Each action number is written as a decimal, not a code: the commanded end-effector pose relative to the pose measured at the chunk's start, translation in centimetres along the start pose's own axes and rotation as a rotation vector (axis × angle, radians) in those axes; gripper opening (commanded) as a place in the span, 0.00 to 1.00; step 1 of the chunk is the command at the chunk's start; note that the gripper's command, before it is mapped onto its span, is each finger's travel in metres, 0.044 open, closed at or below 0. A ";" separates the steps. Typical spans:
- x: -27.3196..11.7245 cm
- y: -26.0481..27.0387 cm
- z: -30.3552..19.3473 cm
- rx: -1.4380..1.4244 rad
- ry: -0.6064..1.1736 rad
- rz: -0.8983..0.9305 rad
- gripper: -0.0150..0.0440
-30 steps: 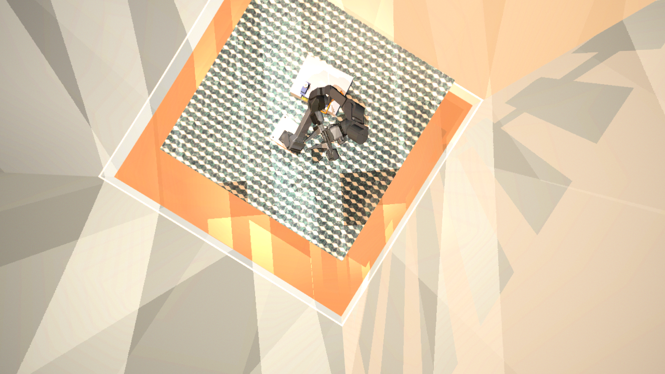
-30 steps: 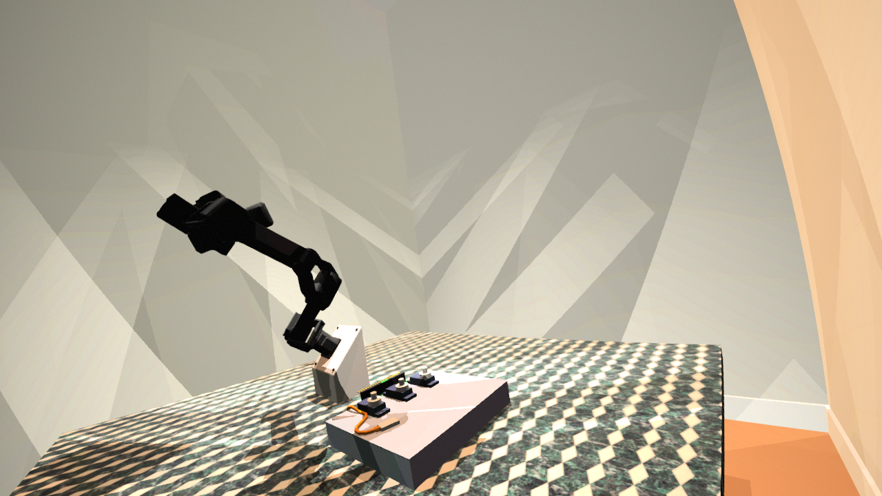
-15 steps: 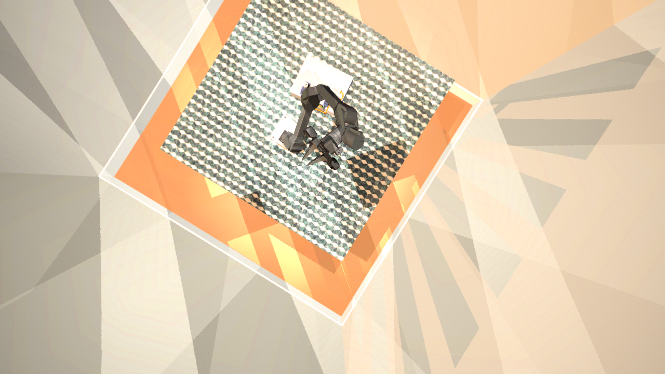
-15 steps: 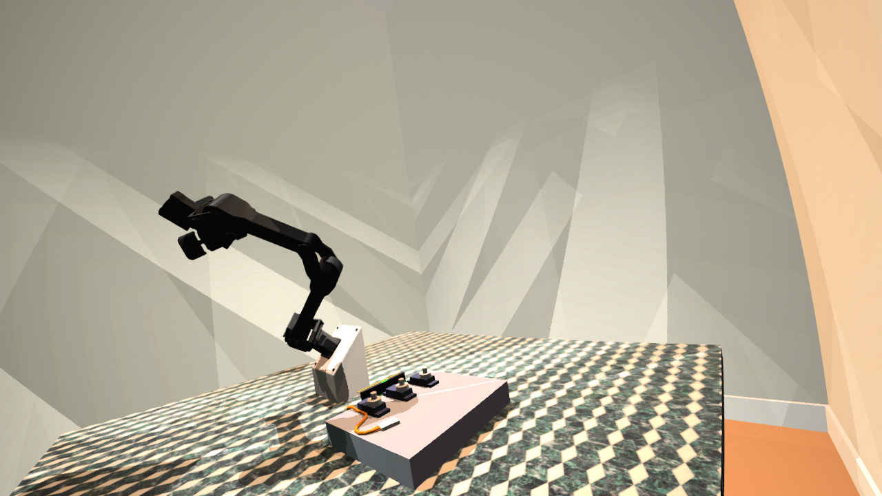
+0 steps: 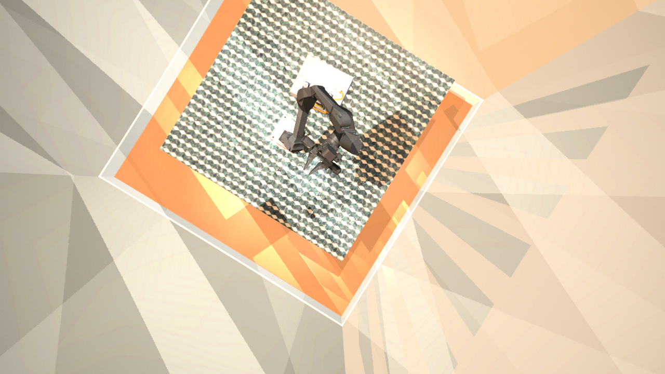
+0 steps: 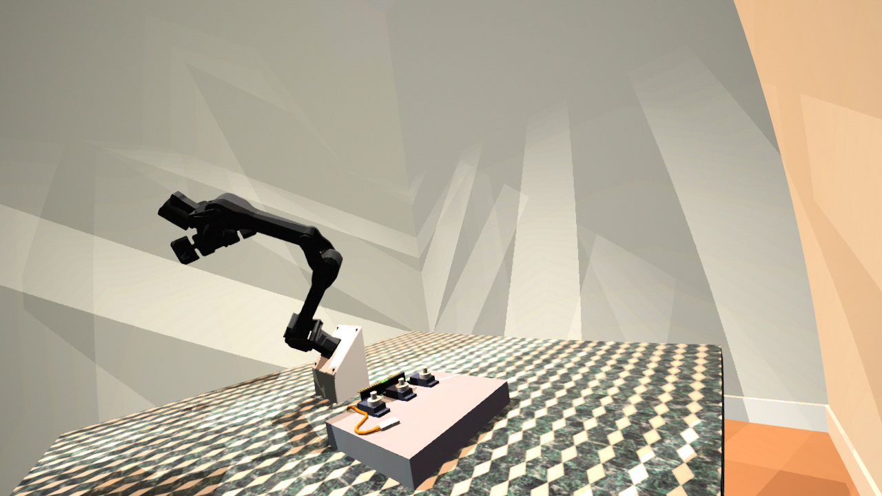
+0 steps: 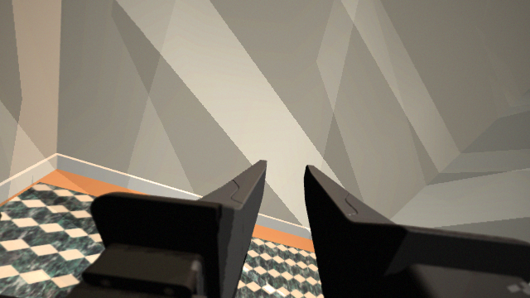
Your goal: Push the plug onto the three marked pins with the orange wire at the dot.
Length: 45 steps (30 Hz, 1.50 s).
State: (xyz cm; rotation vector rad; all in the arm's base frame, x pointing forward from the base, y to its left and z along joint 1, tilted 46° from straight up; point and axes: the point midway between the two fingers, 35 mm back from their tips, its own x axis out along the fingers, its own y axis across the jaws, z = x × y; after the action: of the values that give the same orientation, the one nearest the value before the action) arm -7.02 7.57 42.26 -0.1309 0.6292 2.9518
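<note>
My gripper (image 5: pixel 307 171) (image 7: pixel 285 169) is partly open, with a visible empty gap between its fingertips. It is high above the table, away from the holder and pointing towards the wall. The pale block-like holder (image 5: pixel 325 69) (image 6: pixel 456 397) carries dark servo motors, the nearest servo (image 6: pixel 373 405) beside the orange lead (image 6: pixel 362 427) (image 5: pixel 342 95). The small white plug (image 6: pixel 389 424) lies flat on the holder top at the lead's end. The pin row (image 6: pixel 380 385) (image 5: pixel 319 106) runs along one edge, with a little green marking. Plug holes and single pins are too small to tell.
The white arm base (image 6: pixel 353 364) (image 5: pixel 282 128) stands close to the pin side of the holder. The black arm (image 5: pixel 302 114) (image 6: pixel 274 228) arches high over the patterned table (image 5: pixel 241 158) (image 6: pixel 586 401) and hides part of the holder in the top view. An orange floor (image 5: pixel 186 195) lies beyond the table edge.
</note>
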 end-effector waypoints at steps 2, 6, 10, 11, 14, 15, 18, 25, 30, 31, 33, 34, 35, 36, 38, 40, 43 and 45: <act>0.7 1.1 -0.3 -0.015 0.028 0.066 0.45; 1.2 2.2 -0.5 -0.022 0.048 0.130 0.45; 1.4 2.7 -0.7 -0.029 0.059 0.158 0.45; 1.4 2.8 -0.7 -0.032 0.064 0.167 0.45; 1.6 3.2 -0.8 -0.034 0.075 0.193 0.45; 1.6 3.4 -0.9 -0.036 0.080 0.205 0.45; 1.7 3.8 -1.0 -0.048 0.090 0.234 0.45; 2.1 5.1 -1.4 -0.054 0.115 0.307 0.45; 2.3 6.4 -1.7 -0.076 0.139 0.375 0.45; 2.4 6.7 -1.8 -0.079 0.145 0.390 0.45; 2.4 7.2 -2.0 -0.088 0.153 0.420 0.45; 2.4 7.5 -2.1 -0.093 0.161 0.437 0.45; 2.5 7.8 -2.3 -0.095 0.166 0.452 0.45; 2.5 8.2 -2.4 -0.098 0.171 0.468 0.45; 2.6 8.9 -2.7 -0.105 0.183 0.504 0.45; 2.6 9.7 -3.0 -0.111 0.195 0.542 0.45; 2.5 10.8 -3.4 -0.122 0.212 0.599 0.45; 2.4 11.6 -3.7 -0.128 0.223 0.637 0.45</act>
State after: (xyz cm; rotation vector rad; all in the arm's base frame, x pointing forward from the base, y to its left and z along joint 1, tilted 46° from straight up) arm -10.69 -2.86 43.33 -0.3085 0.6146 3.5738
